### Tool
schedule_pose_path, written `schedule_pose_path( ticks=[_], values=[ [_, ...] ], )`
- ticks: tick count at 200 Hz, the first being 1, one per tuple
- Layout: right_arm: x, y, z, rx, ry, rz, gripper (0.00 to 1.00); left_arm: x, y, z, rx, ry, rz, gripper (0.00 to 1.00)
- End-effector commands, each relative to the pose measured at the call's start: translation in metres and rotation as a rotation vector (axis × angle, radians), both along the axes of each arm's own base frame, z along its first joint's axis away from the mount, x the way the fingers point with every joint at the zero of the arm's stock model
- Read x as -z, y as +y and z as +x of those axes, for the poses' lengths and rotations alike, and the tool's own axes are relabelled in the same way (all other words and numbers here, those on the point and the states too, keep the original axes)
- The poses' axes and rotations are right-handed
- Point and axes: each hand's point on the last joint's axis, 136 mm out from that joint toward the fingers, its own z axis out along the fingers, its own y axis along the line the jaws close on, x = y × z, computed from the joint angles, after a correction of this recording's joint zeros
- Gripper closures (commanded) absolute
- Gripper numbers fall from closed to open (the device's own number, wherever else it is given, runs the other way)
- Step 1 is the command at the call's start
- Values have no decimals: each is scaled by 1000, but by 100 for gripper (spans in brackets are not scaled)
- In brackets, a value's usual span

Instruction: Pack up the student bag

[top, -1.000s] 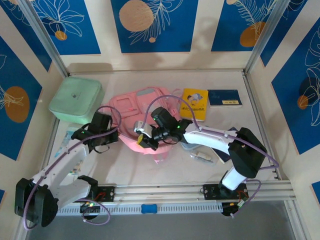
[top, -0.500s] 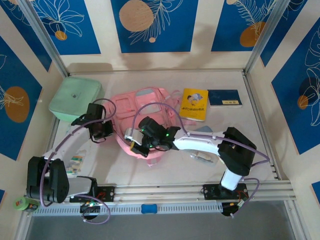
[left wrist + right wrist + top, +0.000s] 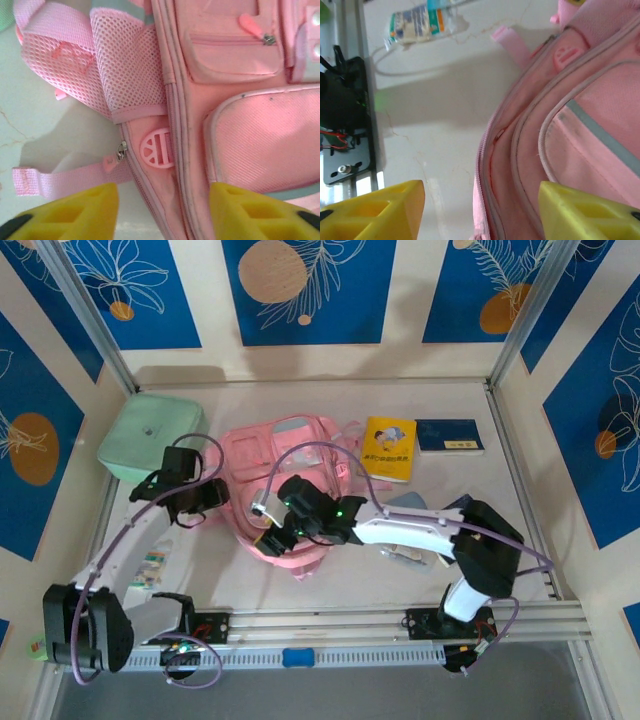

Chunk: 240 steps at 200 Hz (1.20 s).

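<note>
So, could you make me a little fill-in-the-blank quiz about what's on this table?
The backpack is ___ in colour. The square lidded box is mint-___. The book between the backpack and the dark blue booklet is ___. The left gripper and right gripper both have jaws standing ___.
Missing words: pink; green; yellow; open.
</note>
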Motion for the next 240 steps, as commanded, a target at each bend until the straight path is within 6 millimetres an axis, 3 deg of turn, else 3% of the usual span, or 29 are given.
schedule_pose_path(
  ticks=[1, 46, 68, 105, 128, 178, 209, 240],
  values=[
    [-19, -22, 4, 112, 73, 34, 36, -23, -2, -12, 8, -25, -37, 43],
    [-23, -99, 44, 468, 300, 59, 31, -58, -44, -28, 103, -97, -200, 31],
    [-23, -140, 62, 621, 356, 56, 29, -65, -70, -30, 156, -112, -224, 28],
    [-16, -212, 85, 928, 425, -7, 13, -77, -132, -27, 285, -148, -253, 26],
    [-11, -252, 100, 1075, 493, -15, 11, -76, -172, -22, 350, -153, -264, 26],
    [0, -310, 143, 1224, 660, 130, 20, -67, -261, 12, 452, -140, -265, 25],
    [17, -336, 173, 1287, 696, 135, 24, -56, -313, 46, 487, -160, -321, 30],
    [33, -353, 197, 1327, 750, 158, 30, -41, -352, 77, 506, -138, -315, 34]
  ],
)
